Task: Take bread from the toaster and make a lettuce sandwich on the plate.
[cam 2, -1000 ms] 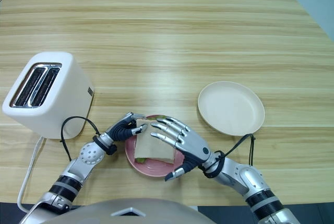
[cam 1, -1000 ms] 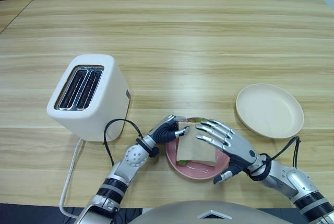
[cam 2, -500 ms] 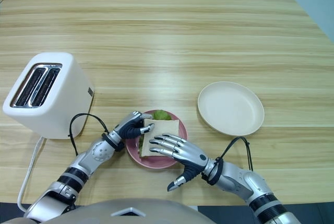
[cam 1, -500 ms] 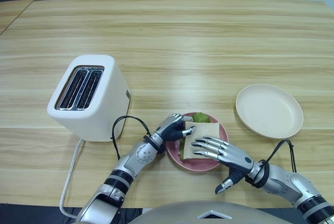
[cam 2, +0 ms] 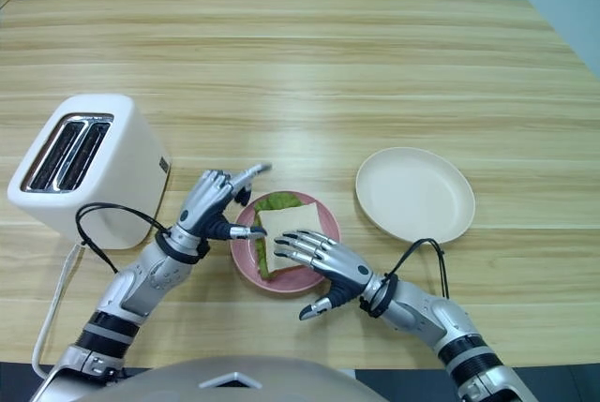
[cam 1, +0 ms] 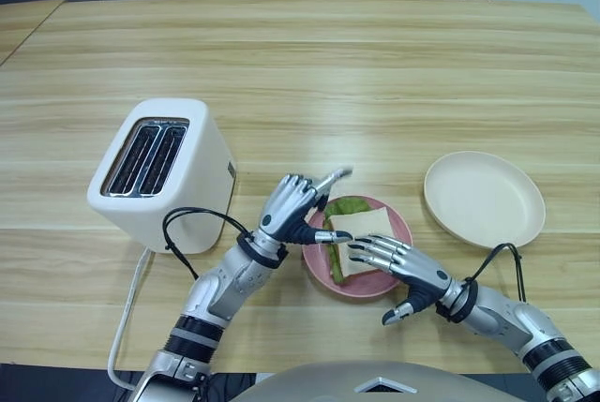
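Observation:
A pink plate (cam 1: pixel 398 230) near the table's front edge holds a sandwich: a slice of bread (cam 1: pixel 362 243) lying on green lettuce (cam 1: pixel 347 207). My left hand (cam 1: pixel 292 211) is at the plate's left rim, fingers spread, holding nothing. My right hand (cam 1: pixel 397 262) rests open at the plate's front right, its fingertips on the bread's near edge. The white toaster (cam 1: pixel 161 173) stands to the left, both slots dark and without bread showing.
An empty cream plate (cam 1: pixel 483 198) lies to the right of the pink one. The toaster's white cord (cam 1: pixel 127 308) runs down to the table's front edge. Bare wooden table stretches behind everything.
My left hand has let go of the bread, opened and lifted. The right hand has lowered. The top slice now lies flat on the lettuce.

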`<act>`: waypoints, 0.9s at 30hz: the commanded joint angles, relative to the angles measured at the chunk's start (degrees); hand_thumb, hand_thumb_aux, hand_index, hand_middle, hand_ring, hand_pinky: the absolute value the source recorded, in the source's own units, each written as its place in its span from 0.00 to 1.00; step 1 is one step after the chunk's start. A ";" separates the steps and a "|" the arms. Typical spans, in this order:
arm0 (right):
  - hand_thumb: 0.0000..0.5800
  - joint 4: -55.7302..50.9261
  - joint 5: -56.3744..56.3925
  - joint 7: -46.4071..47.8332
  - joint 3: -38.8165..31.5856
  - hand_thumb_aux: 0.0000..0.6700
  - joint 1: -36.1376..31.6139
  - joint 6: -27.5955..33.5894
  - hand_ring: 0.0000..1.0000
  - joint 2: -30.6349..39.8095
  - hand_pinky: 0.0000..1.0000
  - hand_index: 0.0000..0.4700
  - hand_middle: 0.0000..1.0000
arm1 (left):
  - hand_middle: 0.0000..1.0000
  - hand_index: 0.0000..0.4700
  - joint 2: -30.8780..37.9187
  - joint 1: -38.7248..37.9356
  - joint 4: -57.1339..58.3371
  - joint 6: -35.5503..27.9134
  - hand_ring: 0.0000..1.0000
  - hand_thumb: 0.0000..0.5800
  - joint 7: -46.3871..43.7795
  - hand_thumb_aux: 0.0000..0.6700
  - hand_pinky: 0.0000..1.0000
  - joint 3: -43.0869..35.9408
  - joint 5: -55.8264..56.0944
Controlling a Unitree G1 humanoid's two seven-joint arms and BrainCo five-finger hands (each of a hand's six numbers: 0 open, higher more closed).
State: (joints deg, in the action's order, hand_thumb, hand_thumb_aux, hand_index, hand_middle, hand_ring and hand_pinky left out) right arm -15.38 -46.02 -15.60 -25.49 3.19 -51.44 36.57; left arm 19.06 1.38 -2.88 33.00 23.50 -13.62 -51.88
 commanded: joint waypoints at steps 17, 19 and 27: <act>1.00 9.36 14.61 -16.53 12.14 1.00 0.75 -2.90 1.00 -10.23 1.00 1.00 1.00 | 1.00 1.00 16.71 -22.47 3.54 18.39 1.00 1.00 -16.84 1.00 1.00 -10.10 27.07; 1.00 8.23 16.63 -9.39 10.89 1.00 4.59 -4.89 1.00 -3.96 1.00 1.00 1.00 | 1.00 1.00 18.26 -24.95 3.53 16.94 1.00 1.00 -20.54 1.00 1.00 -10.38 27.67; 1.00 4.26 14.50 11.76 3.38 1.00 13.00 -5.57 1.00 6.00 1.00 1.00 1.00 | 1.00 1.00 11.62 -25.42 5.13 1.79 1.00 1.00 -27.12 1.00 1.00 -10.39 26.14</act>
State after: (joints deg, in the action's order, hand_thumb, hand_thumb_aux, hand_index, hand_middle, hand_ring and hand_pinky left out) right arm -10.88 -30.04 -6.14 -21.39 17.04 -58.05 43.36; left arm 32.38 -24.51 -0.35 39.85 -1.56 -23.29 -23.69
